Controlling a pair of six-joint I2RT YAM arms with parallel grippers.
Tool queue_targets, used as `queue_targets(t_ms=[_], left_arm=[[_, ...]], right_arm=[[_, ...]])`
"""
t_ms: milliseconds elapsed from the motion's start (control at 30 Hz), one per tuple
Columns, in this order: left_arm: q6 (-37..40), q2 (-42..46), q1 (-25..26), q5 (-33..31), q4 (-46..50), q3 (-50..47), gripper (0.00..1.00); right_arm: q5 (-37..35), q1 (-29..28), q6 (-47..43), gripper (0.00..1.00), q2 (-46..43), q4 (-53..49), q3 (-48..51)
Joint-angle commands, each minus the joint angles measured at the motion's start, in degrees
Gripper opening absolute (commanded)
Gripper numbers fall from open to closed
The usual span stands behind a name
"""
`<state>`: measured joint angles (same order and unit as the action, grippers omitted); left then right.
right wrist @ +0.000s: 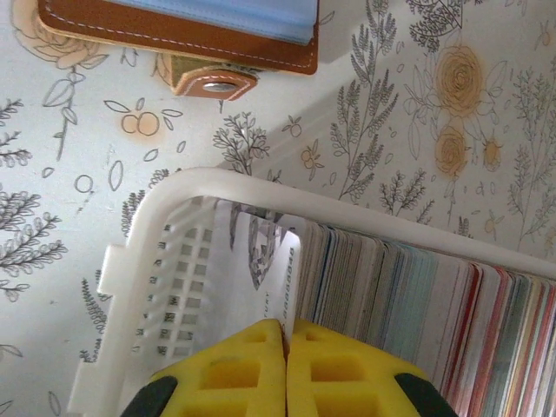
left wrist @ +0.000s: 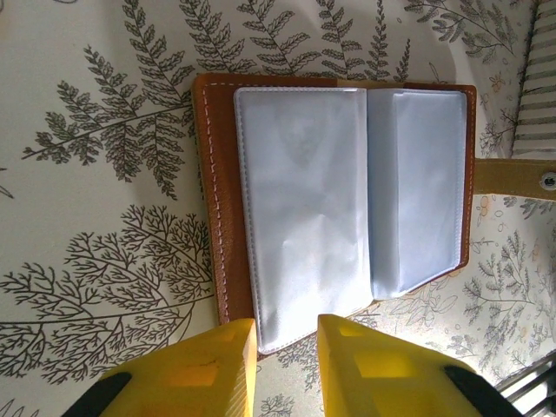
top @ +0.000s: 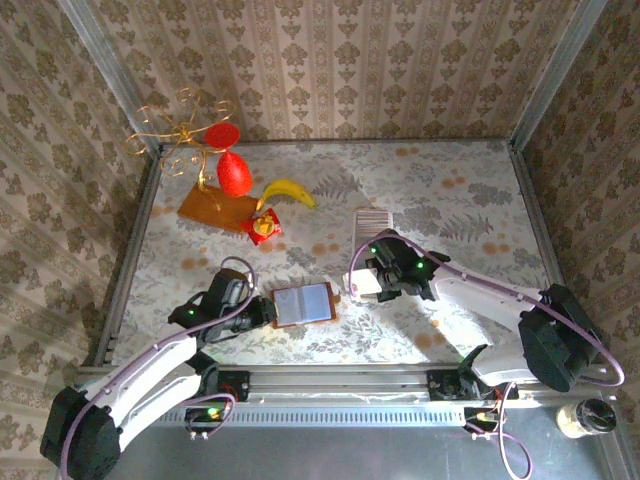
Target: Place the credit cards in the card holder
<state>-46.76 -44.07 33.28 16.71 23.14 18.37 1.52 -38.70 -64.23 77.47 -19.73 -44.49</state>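
The brown leather card holder (top: 303, 304) lies open on the table, its pale blue-grey sleeves (left wrist: 304, 217) facing up and its snap tab (right wrist: 208, 84) pointing right. My left gripper (left wrist: 287, 347) is only slightly open at the holder's left end (top: 266, 312), and the sleeve's near corner lies between its yellow fingers. The credit cards (right wrist: 417, 304) stand edge-on in a long row inside a white slotted tray (right wrist: 226, 187). My right gripper (right wrist: 285, 334) is shut on the end card (right wrist: 261, 252), a white one with printed digits. In the top view it hangs over the tray's near end (top: 362, 283).
At the back left are an orange-brown board (top: 217, 208), a red ornament on gold wire (top: 233, 172), a banana (top: 288, 191) and a small red square (top: 265, 227). Metal rails (top: 130, 250) and patterned walls ring the table.
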Motion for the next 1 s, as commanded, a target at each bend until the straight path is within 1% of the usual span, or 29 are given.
queue_targets(t_ms=[0, 100, 200, 233, 267, 367, 500, 533, 667, 733, 833, 900, 967], left_arm=[[-0.35, -0.02, -0.49, 0.75, -0.84, -0.27, 0.25], [-0.09, -0.19, -0.49, 0.72, -0.82, -0.10, 0.25], [0.26, -0.81, -0.49, 0.69, -0.81, 0.39, 0.26], [0.42, -1.07, -0.49, 0.69, -0.72, 0.56, 0.27], [0.54, -1.39, -0.58, 0.56, -0.46, 0.76, 0.27], [0.63, -1.97, -0.58, 0.34, -0.48, 1.22, 0.31], [1.12, -2.50, -0.67, -0.16, -0.14, 2.03, 0.41], [1.40, -2.64, -0.67, -0.55, 0.50, 2.47, 0.43], [2.58, -3.62, -0.67, -1.59, 2.00, 3.77, 0.52], [2.66, -4.75, -0.67, -1.43, 2.00, 3.95, 0.54], [3.40, -6.77, -0.30, -1.06, 2.03, 4.76, 0.57], [4.27, -8.42, 0.36, -1.36, 1.95, 5.54, 0.59], [4.57, -10.30, 1.15, -2.11, 2.00, 6.59, 0.59]], right_arm=[[-1.77, 0.41, 1.14, 0.05, -2.10, 0.88, 0.29], [0.81, 0.42, 3.55, 0.03, -3.85, -2.19, -0.94], [4.05, 0.29, 7.34, 0.03, -6.44, -5.76, -1.87], [4.86, 0.29, 9.63, 0.03, -7.34, -6.46, -2.12], [6.39, 0.21, 11.90, 0.00, -8.41, -8.26, -2.71], [10.94, 0.12, 18.85, 0.00, -12.41, -12.63, -3.52], [13.68, -0.04, 31.99, 0.00, -18.29, -11.30, -2.53], [14.30, -0.06, 36.38, 0.00, -19.71, -8.86, -2.29], [12.09, -0.28, 64.40, 0.00, -22.36, -0.57, -1.53], [11.83, -0.28, 77.85, 0.00, -21.53, 2.23, -1.48], [13.89, -0.57, 96.89, 0.00, -18.03, 4.97, -1.84], [13.06, -1.29, 106.42, 0.00, -15.19, 7.16, -1.12], [11.40, -3.42, 112.65, 0.00, -11.90, 11.54, 0.23]])
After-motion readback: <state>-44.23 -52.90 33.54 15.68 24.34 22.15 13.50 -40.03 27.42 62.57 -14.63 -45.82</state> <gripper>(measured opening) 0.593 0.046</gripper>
